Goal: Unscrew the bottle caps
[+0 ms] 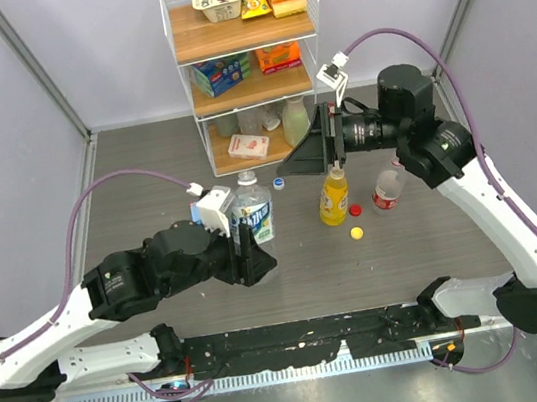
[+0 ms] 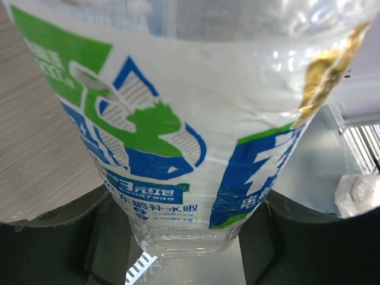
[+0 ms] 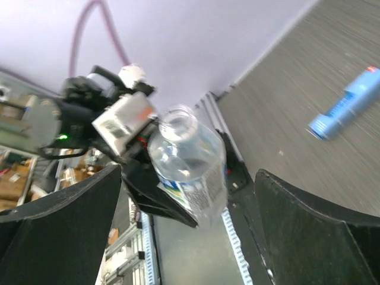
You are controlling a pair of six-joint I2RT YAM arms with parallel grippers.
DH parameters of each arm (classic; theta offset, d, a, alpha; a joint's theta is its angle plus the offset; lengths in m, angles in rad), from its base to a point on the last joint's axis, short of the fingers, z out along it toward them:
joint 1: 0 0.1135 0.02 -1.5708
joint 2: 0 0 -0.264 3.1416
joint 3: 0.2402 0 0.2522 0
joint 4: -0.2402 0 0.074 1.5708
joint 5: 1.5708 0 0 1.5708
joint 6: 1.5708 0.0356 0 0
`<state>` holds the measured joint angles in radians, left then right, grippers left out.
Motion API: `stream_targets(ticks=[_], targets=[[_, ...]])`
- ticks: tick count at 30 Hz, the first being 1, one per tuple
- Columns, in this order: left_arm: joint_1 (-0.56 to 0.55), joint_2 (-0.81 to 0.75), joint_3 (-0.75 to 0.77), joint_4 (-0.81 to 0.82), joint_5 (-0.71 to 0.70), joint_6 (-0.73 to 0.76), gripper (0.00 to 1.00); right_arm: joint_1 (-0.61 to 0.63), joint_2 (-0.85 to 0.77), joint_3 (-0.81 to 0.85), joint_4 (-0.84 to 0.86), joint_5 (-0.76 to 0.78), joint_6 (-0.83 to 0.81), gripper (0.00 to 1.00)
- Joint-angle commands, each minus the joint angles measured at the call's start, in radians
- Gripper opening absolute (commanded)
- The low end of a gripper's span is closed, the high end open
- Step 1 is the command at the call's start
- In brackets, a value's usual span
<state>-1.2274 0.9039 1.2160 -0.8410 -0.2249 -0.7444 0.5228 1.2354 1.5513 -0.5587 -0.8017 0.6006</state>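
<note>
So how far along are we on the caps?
Nearly done, it looks. Done: blue cap, red cap and yellow cap lie loose on the table; the water bottle neck is open. In hand: left gripper clamps the water bottle; right gripper is open and empty. Left: release the bottle; the juice bottle neck is hidden, so unconfirmed.

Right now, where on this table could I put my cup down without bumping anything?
The table is bare at the back left, between the wall and the wire shelf, and along the front, between the yellow cap and the base rail. It is crowded mid-table, around the water bottle, juice bottle and red-labelled bottle.
</note>
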Motion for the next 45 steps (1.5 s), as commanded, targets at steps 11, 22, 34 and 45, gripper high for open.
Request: stream_targets(ticks=[11,22,34,45], targets=[[0.003,0.113,0.062,0.184,0.22,0.069,0.0,0.003,0.004,-0.066,0.392,-0.206,0.193,0.86],[0.003,0.139,0.085,0.204,0.252,0.08,0.0,0.005,-0.002,-0.062,0.204,-0.183,0.033,0.84],[0.003,0.155,0.088,0.229,0.242,0.083,0.0,0.025,0.004,-0.069,0.201,-0.254,0.014,0.62],[0.003,0.142,0.085,0.221,0.196,0.083,0.61,0.028,0.027,-0.053,0.187,-0.264,-0.001,0.04]])
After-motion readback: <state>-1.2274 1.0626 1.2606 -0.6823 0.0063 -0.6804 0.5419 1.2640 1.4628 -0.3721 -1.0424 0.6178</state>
